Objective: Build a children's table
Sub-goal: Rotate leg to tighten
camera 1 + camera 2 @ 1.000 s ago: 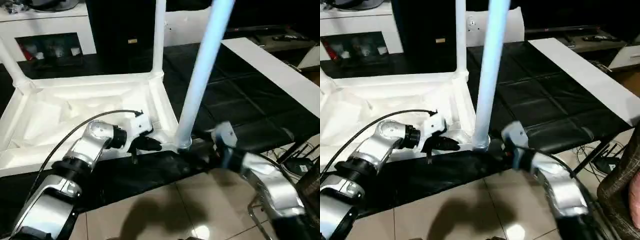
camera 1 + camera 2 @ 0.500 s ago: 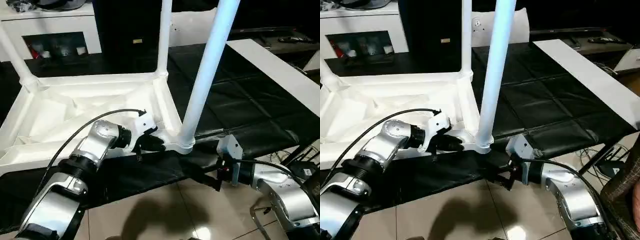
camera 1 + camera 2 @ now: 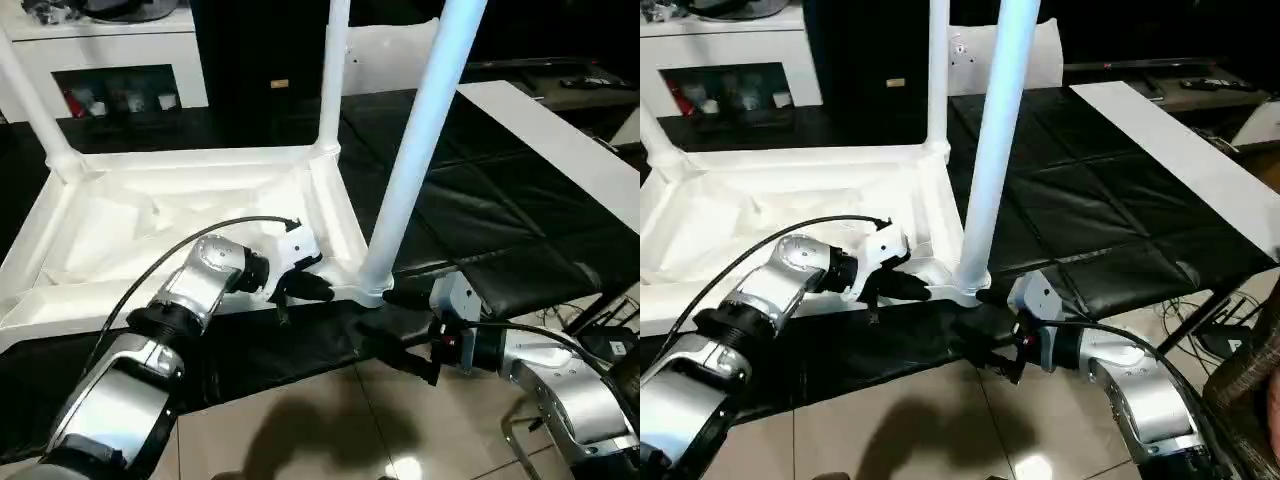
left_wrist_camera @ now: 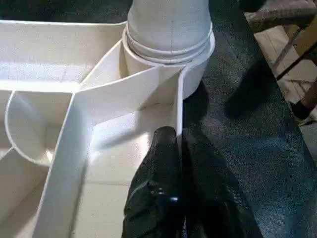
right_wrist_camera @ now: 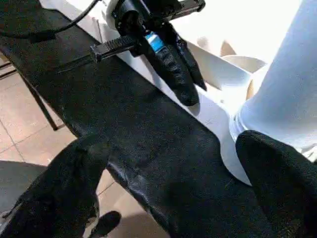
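The children's table (image 3: 170,158) lies upside down on a black padded surface, white, with its ribbed underside up. Three legs stand in corner sockets: the near leg (image 3: 415,160), a far leg (image 3: 333,70) and a far left leg (image 3: 30,90). My left gripper (image 3: 320,290) is shut on the thin rim wall (image 4: 179,106) just beside the near leg's socket (image 4: 168,54). My right gripper (image 3: 400,328) is open at the surface's front edge, just in front of that socket, with one finger (image 5: 267,173) close beside the leg base and nothing held.
A white cabinet (image 3: 110,50) with dark openings stands at the back left. A long white board (image 3: 560,140) lies on the black surface (image 3: 480,200) at the right. Tiled floor (image 3: 300,420) is below the front edge, with cables (image 3: 600,320) and a wicker seat (image 3: 1255,370) at the right.
My right gripper came away from the near leg's base, staying at about the same height. My left gripper stayed at the rim.
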Controlling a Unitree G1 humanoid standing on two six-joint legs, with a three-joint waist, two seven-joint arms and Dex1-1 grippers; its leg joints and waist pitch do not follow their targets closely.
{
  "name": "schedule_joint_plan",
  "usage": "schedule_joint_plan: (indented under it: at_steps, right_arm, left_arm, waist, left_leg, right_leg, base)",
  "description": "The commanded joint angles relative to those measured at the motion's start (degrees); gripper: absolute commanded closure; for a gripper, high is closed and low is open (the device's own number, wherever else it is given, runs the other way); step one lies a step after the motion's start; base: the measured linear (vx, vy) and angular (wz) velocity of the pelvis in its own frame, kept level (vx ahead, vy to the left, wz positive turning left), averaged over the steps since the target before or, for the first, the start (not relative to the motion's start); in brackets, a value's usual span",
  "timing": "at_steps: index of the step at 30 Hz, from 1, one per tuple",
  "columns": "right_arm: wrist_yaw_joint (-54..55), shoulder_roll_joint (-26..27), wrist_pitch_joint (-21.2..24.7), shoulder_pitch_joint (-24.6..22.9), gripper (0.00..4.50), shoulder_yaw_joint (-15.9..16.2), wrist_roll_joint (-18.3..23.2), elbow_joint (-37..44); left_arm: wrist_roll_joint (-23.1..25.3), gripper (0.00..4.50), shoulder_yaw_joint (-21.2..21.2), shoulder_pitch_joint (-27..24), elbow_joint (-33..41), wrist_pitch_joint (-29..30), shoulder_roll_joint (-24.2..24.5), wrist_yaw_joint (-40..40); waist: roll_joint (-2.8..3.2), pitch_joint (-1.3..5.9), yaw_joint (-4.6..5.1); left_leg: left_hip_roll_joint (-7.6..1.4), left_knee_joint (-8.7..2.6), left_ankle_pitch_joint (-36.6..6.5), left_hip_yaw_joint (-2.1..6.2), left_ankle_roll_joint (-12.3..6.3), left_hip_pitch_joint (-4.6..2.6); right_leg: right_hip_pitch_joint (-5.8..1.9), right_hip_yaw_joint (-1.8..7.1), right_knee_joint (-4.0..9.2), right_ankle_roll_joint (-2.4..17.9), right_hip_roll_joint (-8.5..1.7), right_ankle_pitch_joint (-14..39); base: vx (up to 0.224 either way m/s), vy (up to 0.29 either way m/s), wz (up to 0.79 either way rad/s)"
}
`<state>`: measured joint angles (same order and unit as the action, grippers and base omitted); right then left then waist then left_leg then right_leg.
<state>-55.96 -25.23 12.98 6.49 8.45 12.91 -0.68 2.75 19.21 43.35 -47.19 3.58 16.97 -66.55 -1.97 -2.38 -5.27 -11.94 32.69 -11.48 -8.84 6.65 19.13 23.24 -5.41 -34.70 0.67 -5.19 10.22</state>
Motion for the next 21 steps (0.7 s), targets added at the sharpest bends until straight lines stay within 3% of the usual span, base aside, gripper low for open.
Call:
schedule_joint_plan:
  at_steps: [1, 8, 13, 14, 16, 18, 21]
  right_arm:
    - [0.37, -0.85, -0.57, 0.12, 0.00, -1.55, 0.45, 0.73]
    - [-2.64, -3.85, -0.32, 3.11, 0.00, -3.62, 2.28, -0.39]
    - [-8.51, -6.04, -0.46, 4.25, 0.00, -1.57, 3.18, -0.24]
    - [-10.13, -6.13, -0.86, 4.84, 0.00, -0.82, 3.42, -0.76]
    - [-11.15, -6.14, -1.09, 5.24, 0.00, -0.34, 3.61, -1.14]
    - [-12.87, -5.75, -2.45, 6.99, 0.28, 1.19, 2.98, -3.62]
    - [-14.24, -4.27, -2.96, 9.55, 0.48, 2.58, 2.71, -6.68]
  left_arm:
    - [1.22, 4.44, 1.64, 0.72, -0.49, -0.74, 0.28, -1.43]
    - [3.35, 4.44, 6.31, -1.26, 1.79, -7.50, 4.30, -11.11]
    - [1.20, 4.44, 6.62, -3.30, 6.06, -9.98, 6.71, -17.93]
    - [0.90, 4.44, 7.05, -3.91, 7.36, -10.69, 7.50, -19.84]
    - [0.80, 4.44, 7.35, -4.28, 8.09, -11.21, 7.99, -21.06]
    - [0.15, 4.50, 8.14, -5.25, 9.85, -12.87, 8.64, -23.35]
    - [-0.39, 4.50, 8.77, -5.95, 11.24, -14.31, 8.90, -24.53]
  waist:
    - [-0.33, 3.07, -0.20]
    - [-0.22, 3.23, -0.04]
    - [-0.16, 3.13, -0.32]
    - [-0.37, 3.10, -0.31]
    - [-0.13, 3.11, -0.41]
    - [-0.33, 3.08, -0.72]
    - [-0.17, 3.11, -0.80]
  left_leg:
    - [-0.72, -3.48, -9.23, -0.50, -3.86, 1.12]
    - [-0.83, -3.23, -7.24, -0.64, -4.62, 0.99]
    - [-1.13, -3.37, -8.17, -0.64, -4.65, 0.85]
    - [-1.11, -3.35, -8.30, -0.73, -4.67, 0.79]
    - [-1.24, -3.41, -8.50, -0.65, -4.44, 0.72]
    - [-1.25, -3.45, -8.70, -0.71, -4.02, 0.70]
    - [-1.26, -3.45, -9.15, -0.79, -3.51, 0.58]
  right_leg:
    - [-3.76, 2.79, 5.00, 7.38, -2.79, 17.07]
    - [-3.89, 2.93, 4.25, 10.06, -2.80, 11.02]
    - [-3.81, 2.94, 4.19, 10.63, -2.98, 12.39]
    - [-3.71, 2.96, 4.27, 10.60, -2.93, 12.56]
    - [-3.66, 2.97, 4.12, 10.87, -3.05, 12.61]
    - [-3.67, 3.00, 4.11, 10.85, -3.10, 13.20]
    - [-3.49, 2.97, 4.09, 11.26, -3.06, 13.53]
  base:
    - [0.000, 0.000, 0.00]
    - [0.000, 0.000, 0.00]
    - [0.000, 0.000, 0.00]
    - [0.000, 0.000, 0.00]
    - [0.000, 0.000, 0.00]
    - [0.000, 0.000, 0.00]
    - [0.000, 0.000, 0.00]
